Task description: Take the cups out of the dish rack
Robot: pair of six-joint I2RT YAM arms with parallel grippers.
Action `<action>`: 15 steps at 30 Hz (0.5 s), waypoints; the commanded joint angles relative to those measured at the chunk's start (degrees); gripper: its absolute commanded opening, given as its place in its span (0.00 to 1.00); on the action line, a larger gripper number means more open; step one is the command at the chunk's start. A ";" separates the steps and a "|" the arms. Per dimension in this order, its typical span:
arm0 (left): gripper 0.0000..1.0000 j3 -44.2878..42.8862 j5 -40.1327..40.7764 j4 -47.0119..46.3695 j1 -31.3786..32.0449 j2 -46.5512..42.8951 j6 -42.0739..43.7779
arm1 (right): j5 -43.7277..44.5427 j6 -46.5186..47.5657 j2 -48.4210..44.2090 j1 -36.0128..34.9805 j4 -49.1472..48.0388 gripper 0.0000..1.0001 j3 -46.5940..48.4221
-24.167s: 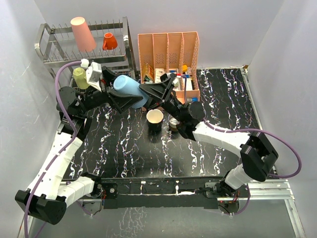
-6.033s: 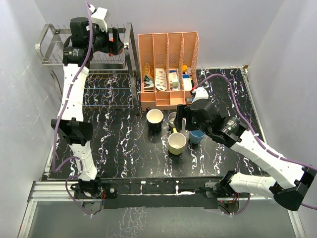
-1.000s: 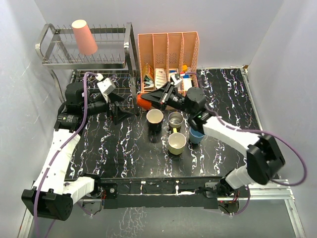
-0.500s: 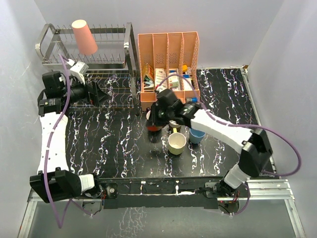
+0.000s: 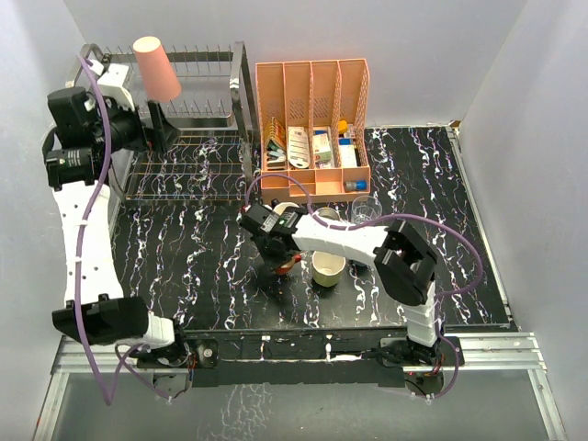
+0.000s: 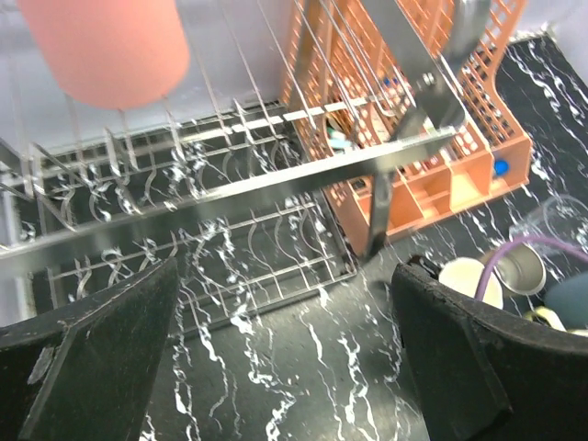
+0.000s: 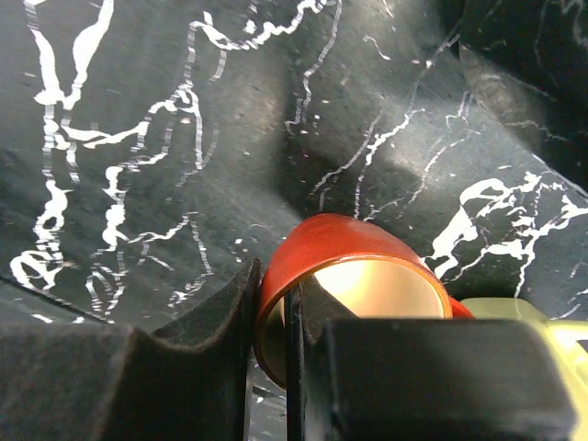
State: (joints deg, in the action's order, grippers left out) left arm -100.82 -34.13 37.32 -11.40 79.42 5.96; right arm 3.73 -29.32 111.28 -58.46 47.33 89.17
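The tiny orange cup [image 7: 354,266] sits low in the centre of the top view, just over the black marble-patterned table [image 5: 202,266]. The right gripper [image 7: 280,303] is closed on its rim, with one pad outside the wall and the other inside the mouth. The cup is tipped with its pale inside facing the wrist camera. I cannot tell whether it touches the table.

Just to the right of it, a pale yellow mug [image 5: 328,267] stands upright on the table. Slightly higher in the frame, the folded right arm partly covers three more cups. A black mug with a cream inside [image 6: 469,280] and a brown metallic cup [image 6: 522,266] stand side by side. A clear glass [image 5: 365,209] stands a little further right. All three are near the front of the peach plastic organizer [image 5: 312,101], which takes up the upper centre.

The two-tier silver wire dish rack [image 5: 241,83] fills the upper left. Its lower tier holds no cup. A tall pink tumbler [image 5: 156,66] stands upside down on the top tier.

The left gripper [image 6: 285,271] is raised beside the rack with its jaws spread wide and nothing between them. It is level with the top tier's front rail. In its wrist view the tumbler shows at the upper left, apart from both fingers [image 6: 92,367].
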 commanded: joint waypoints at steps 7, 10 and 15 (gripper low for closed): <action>0.97 -22.51 8.48 6.76 -0.38 13.24 -2.53 | 5.84 4.55 3.12 -0.16 2.49 0.08 2.44; 0.97 -26.42 9.05 6.51 -0.38 16.09 -3.35 | 5.94 5.24 3.28 -0.16 2.22 0.08 1.71; 0.97 -29.03 9.04 3.38 -0.38 18.49 -4.13 | 5.63 6.42 3.48 0.00 1.13 0.08 -0.04</action>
State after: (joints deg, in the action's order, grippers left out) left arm -126.48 -25.71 42.04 -11.51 97.84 3.31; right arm 7.79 -24.60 114.98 -58.50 49.71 89.12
